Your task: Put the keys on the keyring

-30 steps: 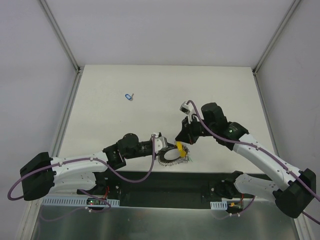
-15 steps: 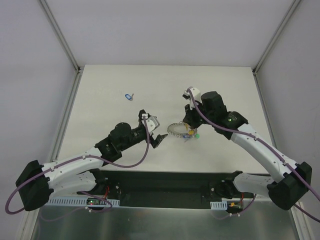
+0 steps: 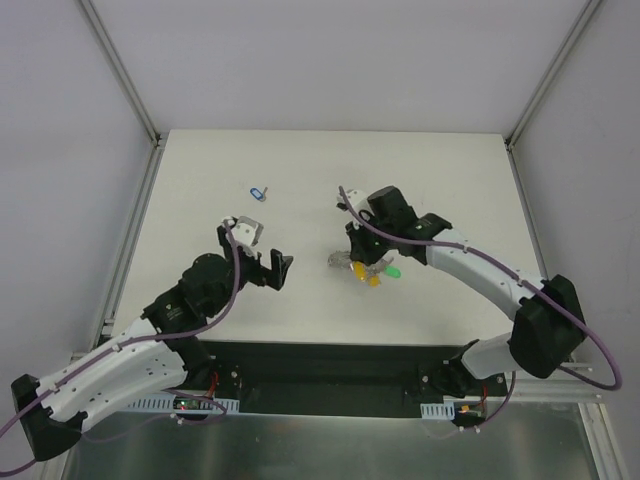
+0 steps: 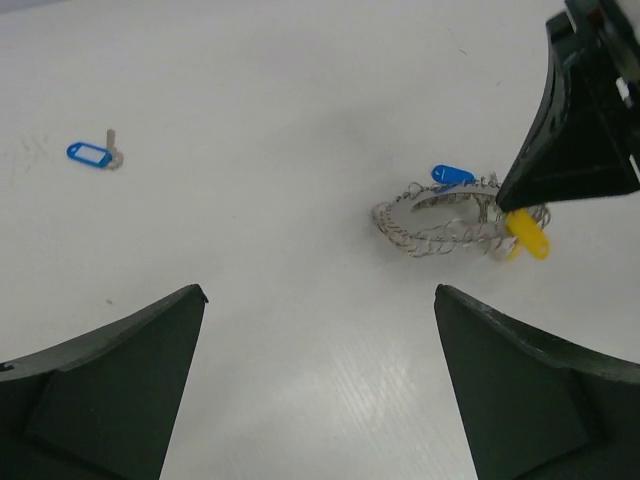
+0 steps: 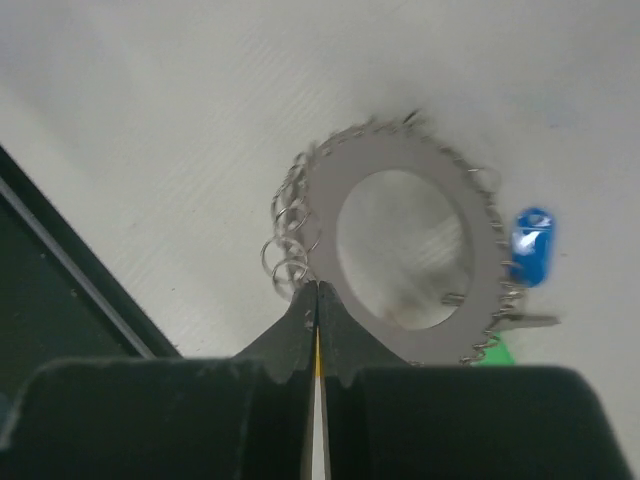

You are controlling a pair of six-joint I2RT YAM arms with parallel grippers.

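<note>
The keyring (image 3: 343,261) is a grey disc edged with wire loops, near the middle of the table. My right gripper (image 3: 357,254) is shut, its tips (image 5: 318,286) pinching the keyring (image 5: 400,152) at its near rim. A yellow tag (image 3: 363,271) and a green tag (image 3: 392,271) hang at the ring's right side, and a blue tag (image 5: 532,245) lies beside it. One loose blue-tagged key (image 3: 258,193) lies apart at the far left. My left gripper (image 3: 272,268) stands open and empty, left of the ring (image 4: 440,225).
The white table (image 3: 450,180) is bounded by metal frame rails on the left and right. A black strip (image 3: 330,355) runs along the near edge by the arm bases.
My left gripper let go of the keyring, opened wide and drew back to the left. My right gripper carried the keyring away from the near edge toward the table's middle.
</note>
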